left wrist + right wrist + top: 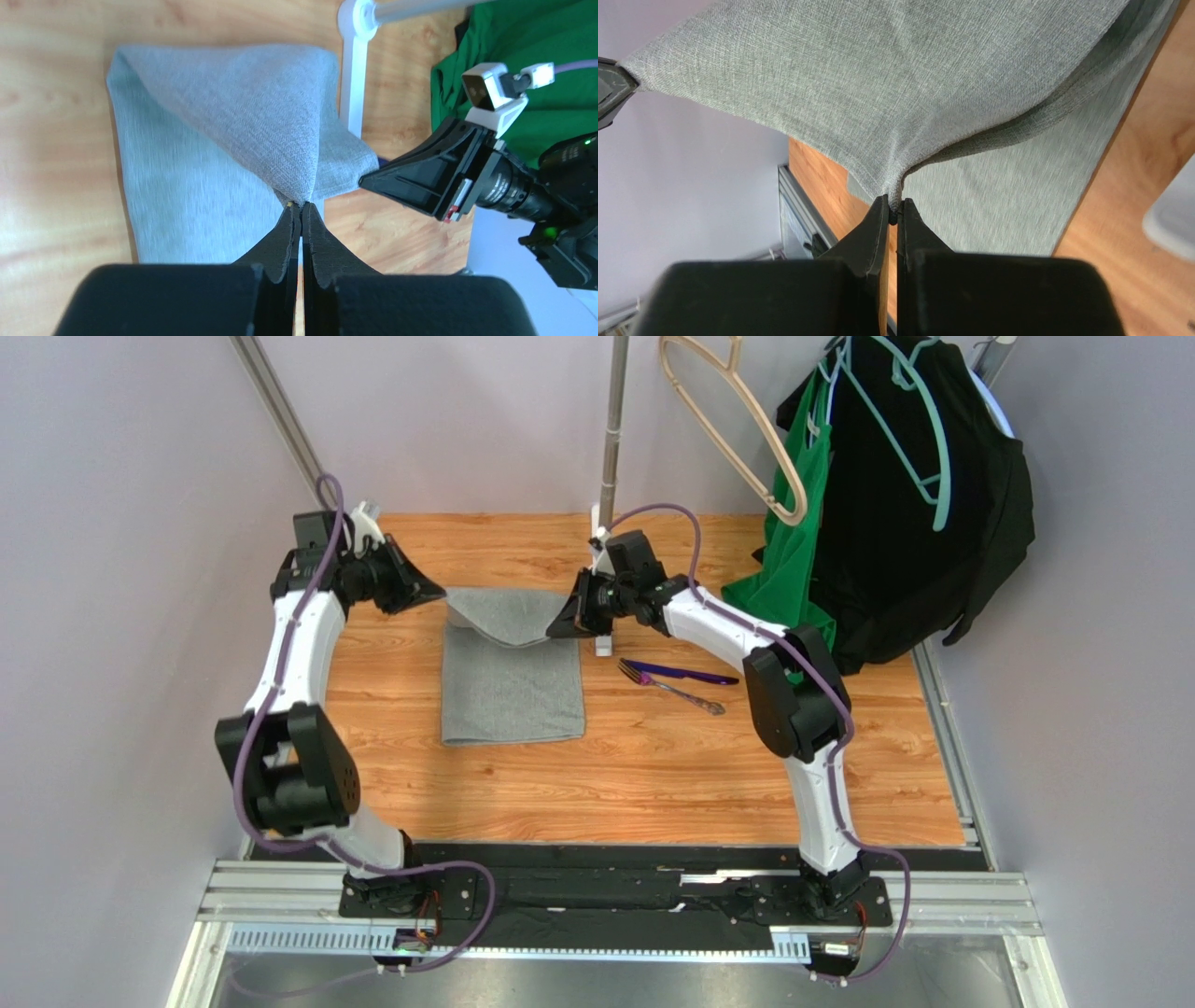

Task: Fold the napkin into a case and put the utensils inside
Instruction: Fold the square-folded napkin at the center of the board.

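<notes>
The heather-grey napkin (511, 672) lies on the wooden table, its far edge lifted off the surface and stretched between both grippers. My left gripper (432, 597) is shut on the far left corner (298, 196). My right gripper (558, 627) is shut on the far right corner (896, 203). The lifted part sags toward me over the flat near part (1011, 196). The two utensils lie on the wood right of the napkin: a dark purple straight piece (682, 674) and a silvery fork (673, 690) just in front of it.
A metal pole on a white base (605, 637) stands just behind the right gripper. Green (788, 560) and black (912, 504) garments hang on hangers at the back right, over the table's corner. Grey walls close in both sides.
</notes>
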Available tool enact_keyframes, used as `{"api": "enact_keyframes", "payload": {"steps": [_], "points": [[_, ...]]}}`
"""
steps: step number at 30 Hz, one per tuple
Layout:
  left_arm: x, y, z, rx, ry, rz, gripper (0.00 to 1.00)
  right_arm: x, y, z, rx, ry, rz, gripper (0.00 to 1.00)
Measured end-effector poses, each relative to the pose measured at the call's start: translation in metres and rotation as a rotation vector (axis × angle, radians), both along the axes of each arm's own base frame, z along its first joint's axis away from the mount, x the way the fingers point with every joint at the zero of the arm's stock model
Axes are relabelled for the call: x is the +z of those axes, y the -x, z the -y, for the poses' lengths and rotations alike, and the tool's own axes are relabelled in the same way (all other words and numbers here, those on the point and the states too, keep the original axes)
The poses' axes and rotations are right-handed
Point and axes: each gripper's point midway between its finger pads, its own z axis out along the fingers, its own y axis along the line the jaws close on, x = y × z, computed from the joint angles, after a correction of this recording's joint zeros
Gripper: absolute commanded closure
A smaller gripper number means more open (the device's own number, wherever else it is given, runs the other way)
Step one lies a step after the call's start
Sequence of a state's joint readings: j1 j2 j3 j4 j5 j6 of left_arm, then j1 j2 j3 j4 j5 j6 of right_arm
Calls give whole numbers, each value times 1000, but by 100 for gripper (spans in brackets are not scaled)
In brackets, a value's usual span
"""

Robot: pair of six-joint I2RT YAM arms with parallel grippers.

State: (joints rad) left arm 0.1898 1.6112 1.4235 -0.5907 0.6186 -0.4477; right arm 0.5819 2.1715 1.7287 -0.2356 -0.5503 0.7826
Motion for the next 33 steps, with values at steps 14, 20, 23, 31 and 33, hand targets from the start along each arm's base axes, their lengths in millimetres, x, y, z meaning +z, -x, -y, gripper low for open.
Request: {"api": "enact_keyframes", "payload": {"steps": [14, 20, 23, 31, 33], "points": [[-118, 126, 6, 60, -21, -483, 100, -13, 84, 5, 107, 43, -57, 100], [-117, 140, -4, 88, -94, -503, 100, -37, 109, 18, 125, 92, -104, 100], [-122, 146, -9, 104, -128, -526, 100, -46, 118, 24, 133, 109, -119, 100], [-152, 159, -14, 116, -147, -663, 100, -60, 126, 30, 136, 126, -137, 100], [-162, 161, -13, 113, -141, -707, 100, -61, 126, 30, 136, 126, -136, 100]]}}
